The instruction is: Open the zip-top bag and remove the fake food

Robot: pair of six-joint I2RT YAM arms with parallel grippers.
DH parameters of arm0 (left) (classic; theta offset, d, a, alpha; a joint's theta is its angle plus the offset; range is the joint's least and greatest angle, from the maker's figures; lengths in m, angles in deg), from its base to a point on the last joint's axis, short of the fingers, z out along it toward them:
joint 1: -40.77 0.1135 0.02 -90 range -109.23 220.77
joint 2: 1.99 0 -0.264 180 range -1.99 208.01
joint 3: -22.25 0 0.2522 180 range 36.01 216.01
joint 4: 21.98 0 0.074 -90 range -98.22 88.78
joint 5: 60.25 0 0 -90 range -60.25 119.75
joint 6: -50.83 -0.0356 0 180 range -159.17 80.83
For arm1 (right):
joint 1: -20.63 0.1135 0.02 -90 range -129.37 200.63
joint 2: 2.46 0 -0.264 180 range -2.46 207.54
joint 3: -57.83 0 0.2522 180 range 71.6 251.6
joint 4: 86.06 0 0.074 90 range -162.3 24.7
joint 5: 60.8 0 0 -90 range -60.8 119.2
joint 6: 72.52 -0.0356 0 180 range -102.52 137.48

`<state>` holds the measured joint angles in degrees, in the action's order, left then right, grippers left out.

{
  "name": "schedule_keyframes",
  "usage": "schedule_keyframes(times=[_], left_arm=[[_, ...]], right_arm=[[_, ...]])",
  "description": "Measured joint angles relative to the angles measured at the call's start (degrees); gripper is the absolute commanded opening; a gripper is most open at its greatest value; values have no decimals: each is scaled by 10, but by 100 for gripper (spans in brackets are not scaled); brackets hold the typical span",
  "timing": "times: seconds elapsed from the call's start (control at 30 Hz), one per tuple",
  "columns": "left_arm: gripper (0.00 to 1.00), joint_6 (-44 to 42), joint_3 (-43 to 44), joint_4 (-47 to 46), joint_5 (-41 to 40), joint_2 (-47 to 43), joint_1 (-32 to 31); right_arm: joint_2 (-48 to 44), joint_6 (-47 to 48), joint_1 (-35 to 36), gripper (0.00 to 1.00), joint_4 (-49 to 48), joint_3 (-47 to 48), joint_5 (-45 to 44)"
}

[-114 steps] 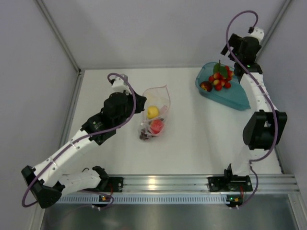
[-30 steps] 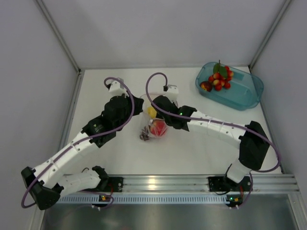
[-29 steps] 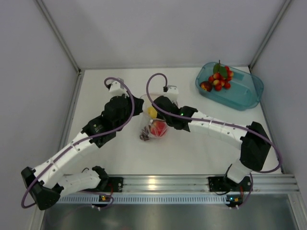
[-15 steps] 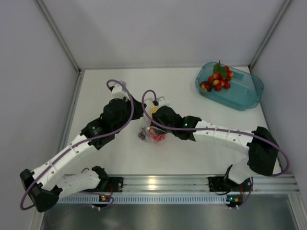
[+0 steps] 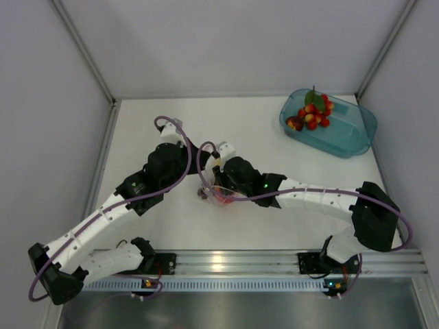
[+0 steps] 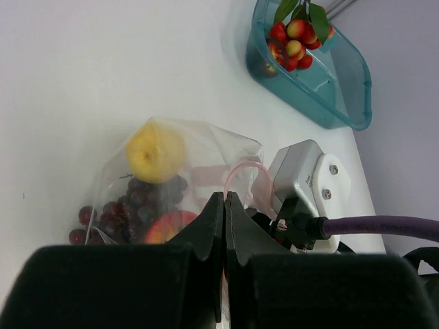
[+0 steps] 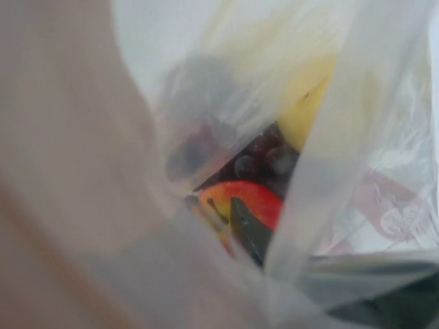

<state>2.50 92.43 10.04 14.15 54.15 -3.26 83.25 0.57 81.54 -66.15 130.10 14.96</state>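
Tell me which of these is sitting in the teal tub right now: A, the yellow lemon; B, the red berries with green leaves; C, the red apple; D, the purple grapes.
B: the red berries with green leaves lie in the teal tub, while the lemon and grapes show inside the zip-top bag.

You have a thin, clear, crinkly plastic bag (image 6: 226, 154) around a matt yellow plastic lemon (image 6: 156, 152), a glossy red apple (image 6: 168, 226) and shiny dark grapes (image 6: 147, 199), beside a smooth translucent teal plastic tub (image 6: 322, 92), a matt white counter (image 6: 103, 68) and the matt black plastic left pincer (image 6: 224, 200).
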Motion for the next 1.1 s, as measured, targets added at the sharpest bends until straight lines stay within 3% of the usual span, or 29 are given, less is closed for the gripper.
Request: schedule_keyframes(times=[0.53, 0.83, 1.1], left_arm=[[0, -1, -16, 3, -3, 0, 0], [0, -3, -16, 10, -5, 0, 0], [0, -9, -16, 15, -5, 0, 0]], right_arm=[[32, 45, 0, 34, -20, 0, 17], [37, 61, 0, 19, -19, 0, 16], [40, 70, -1, 0, -23, 0, 14]])
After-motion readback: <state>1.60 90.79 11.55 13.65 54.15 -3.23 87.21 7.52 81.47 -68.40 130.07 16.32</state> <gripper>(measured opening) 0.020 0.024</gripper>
